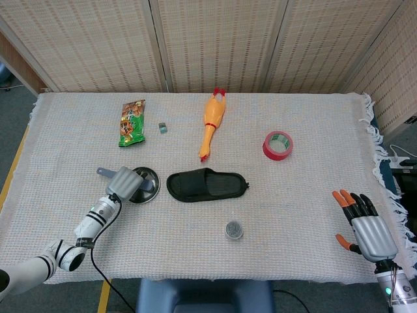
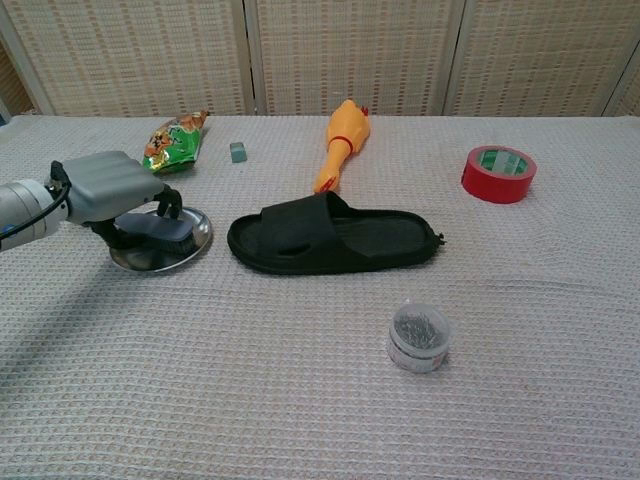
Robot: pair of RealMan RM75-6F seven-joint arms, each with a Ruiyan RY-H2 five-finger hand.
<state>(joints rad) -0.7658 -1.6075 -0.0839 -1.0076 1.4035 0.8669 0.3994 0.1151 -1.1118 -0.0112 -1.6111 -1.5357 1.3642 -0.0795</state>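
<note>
My left hand (image 1: 124, 183) (image 2: 108, 187) lies over a round metal plate (image 1: 155, 177) (image 2: 187, 251) at the table's left. Its fingers curl down around a dark brush (image 2: 162, 230) that lies on the plate, and the brush's grey handle (image 1: 102, 173) sticks out to the left. My right hand (image 1: 365, 223) hovers at the table's right front corner, fingers spread, holding nothing. It shows only in the head view.
A black slipper (image 1: 207, 185) (image 2: 330, 238) lies just right of the plate. Behind it are a rubber chicken (image 1: 210, 120), a snack bag (image 1: 132, 122), a small eraser (image 1: 163, 128) and red tape (image 1: 278, 145). A jar of pins (image 1: 234, 229) (image 2: 419, 337) stands in front.
</note>
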